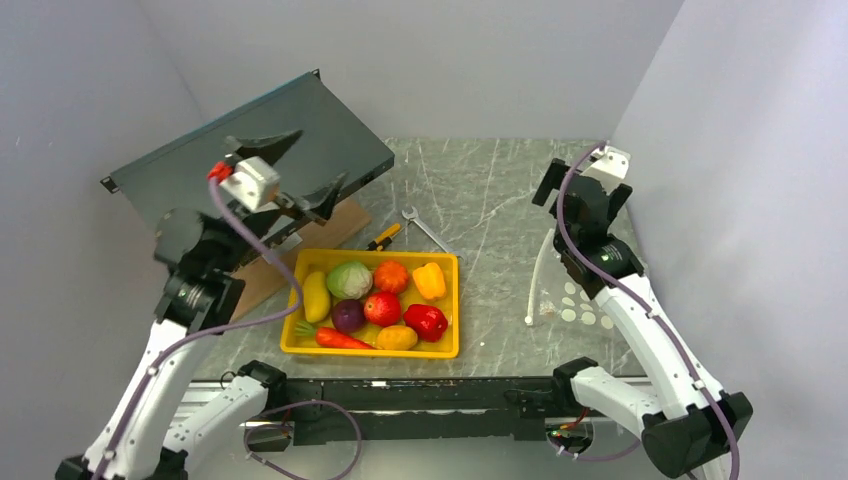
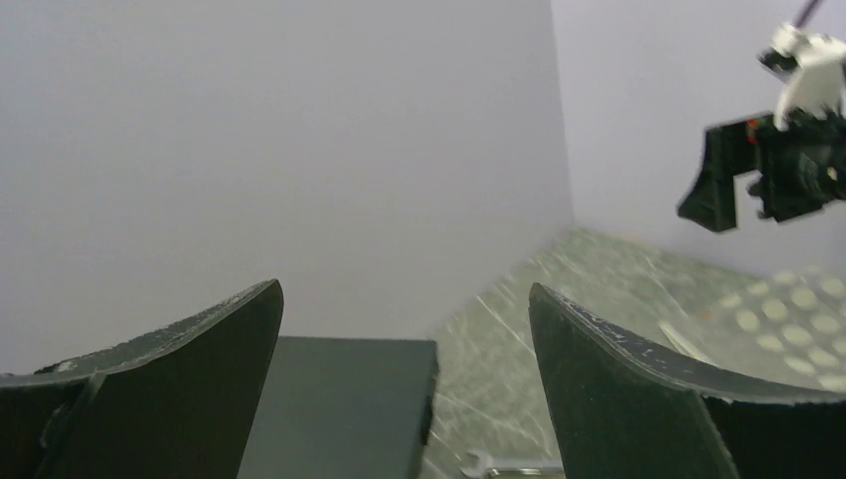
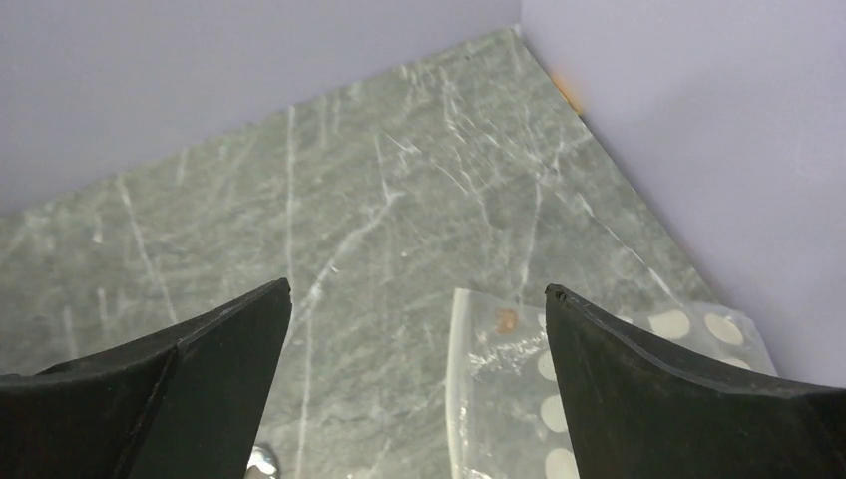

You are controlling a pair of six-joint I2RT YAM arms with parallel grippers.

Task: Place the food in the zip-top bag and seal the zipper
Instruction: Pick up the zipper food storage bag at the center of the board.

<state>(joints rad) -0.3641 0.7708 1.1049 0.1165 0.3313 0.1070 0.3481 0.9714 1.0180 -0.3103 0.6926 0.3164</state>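
**Zip-top bag (image 1: 572, 300) and zipper (image 1: 539, 275).** The bag lies flat on the table (image 1: 490, 190), right of the tray and just under my right arm. Its white closure strip runs along the edge that faces the tray. I judge the film to be light, floppy and slippery. A pinch on the dotted middle would only bunch it, so the stiffer strip at the mouth is where I would take hold, one lip at a time. I cannot tell whether the mouth is open or sealed.

**Food.** The cabbage (image 1: 349, 279), pumpkin (image 1: 391, 275), yellow pepper (image 1: 429, 281), apple (image 1: 382, 307), red pepper (image 1: 426, 322), onion (image 1: 347, 316), carrot (image 1: 340, 338) and mango (image 1: 316, 296) sit packed together in the yellow tray (image 1: 456, 300). None is bagged yet. They look hard, glossy and rounded (likely to squirt out of a shallow pinch), so each needs a grip across its widest part. The carrot is best taken across its shaft.

**Claws.** My right gripper (image 3: 417, 286) is spread wide and empty. It hangs above bare table with the bag's corner beneath its right finger. My left gripper (image 2: 404, 289) is likewise spread and empty, raised high over the dark panel (image 1: 250, 150) and well apart from the tray.

**Surroundings.** A wrench (image 1: 425, 228) lies behind the tray.
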